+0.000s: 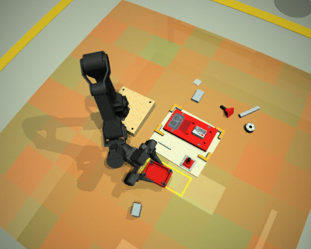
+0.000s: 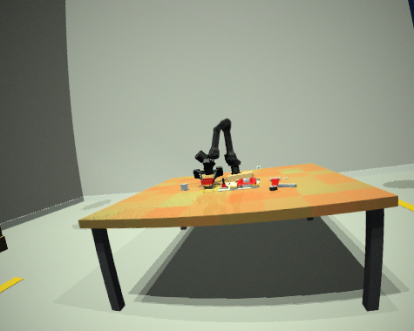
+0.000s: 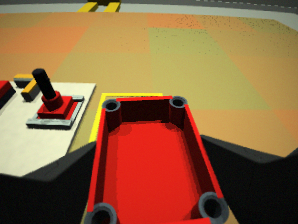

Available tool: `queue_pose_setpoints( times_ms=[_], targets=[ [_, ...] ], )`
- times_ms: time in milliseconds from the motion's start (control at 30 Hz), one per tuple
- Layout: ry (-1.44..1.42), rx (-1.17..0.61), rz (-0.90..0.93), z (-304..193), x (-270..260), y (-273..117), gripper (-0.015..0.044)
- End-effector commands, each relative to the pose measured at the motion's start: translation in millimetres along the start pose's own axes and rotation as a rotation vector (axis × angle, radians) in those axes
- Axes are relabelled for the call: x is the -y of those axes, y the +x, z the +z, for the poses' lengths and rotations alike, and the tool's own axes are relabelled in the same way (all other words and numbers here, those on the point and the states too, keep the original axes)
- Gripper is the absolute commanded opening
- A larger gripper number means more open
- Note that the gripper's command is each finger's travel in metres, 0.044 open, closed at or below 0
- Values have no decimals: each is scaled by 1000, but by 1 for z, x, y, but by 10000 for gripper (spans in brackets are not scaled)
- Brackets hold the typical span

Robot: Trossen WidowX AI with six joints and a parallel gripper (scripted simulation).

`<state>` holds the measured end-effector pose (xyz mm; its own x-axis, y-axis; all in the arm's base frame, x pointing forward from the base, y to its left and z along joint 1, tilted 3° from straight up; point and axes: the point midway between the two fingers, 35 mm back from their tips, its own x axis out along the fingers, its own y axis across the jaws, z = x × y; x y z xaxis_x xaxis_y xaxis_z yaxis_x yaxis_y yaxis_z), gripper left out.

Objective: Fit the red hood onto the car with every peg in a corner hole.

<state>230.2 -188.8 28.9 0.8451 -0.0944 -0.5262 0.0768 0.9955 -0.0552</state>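
The red hood [image 1: 156,174] [image 2: 207,183] [image 3: 150,170] is between my fingers with its hollow side and four grey corner bosses facing up, toward the wrist camera. My gripper [image 1: 158,172] [image 3: 149,144] is shut on its two long side walls. The hood appears slightly above the table, over one end of the yellow outline. The red chassis [image 1: 186,135] [image 2: 247,183] lies in the jig [image 1: 176,155] [image 3: 30,150]. The engine block [image 1: 199,131] sits on its deck with small dark pegs around it. The hood's roof underside and the fingertips' lower ends are hidden.
A red part with a black knob [image 1: 188,162] [image 3: 56,105] stands on the jig board beside the hood. A grey block [image 1: 136,210] [image 2: 184,186] lies near my gripper. A wooden block [image 1: 138,111] is by the arm base. Small parts lie beyond the chassis.
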Motion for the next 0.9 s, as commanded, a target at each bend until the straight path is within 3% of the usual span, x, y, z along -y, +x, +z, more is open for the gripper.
queue_pose_setpoints(
  times_ms=[0, 867],
  targets=[
    [1, 0, -6, 7, 2, -3, 0],
    [40, 1, -5, 36, -2, -23, 0]
  ],
)
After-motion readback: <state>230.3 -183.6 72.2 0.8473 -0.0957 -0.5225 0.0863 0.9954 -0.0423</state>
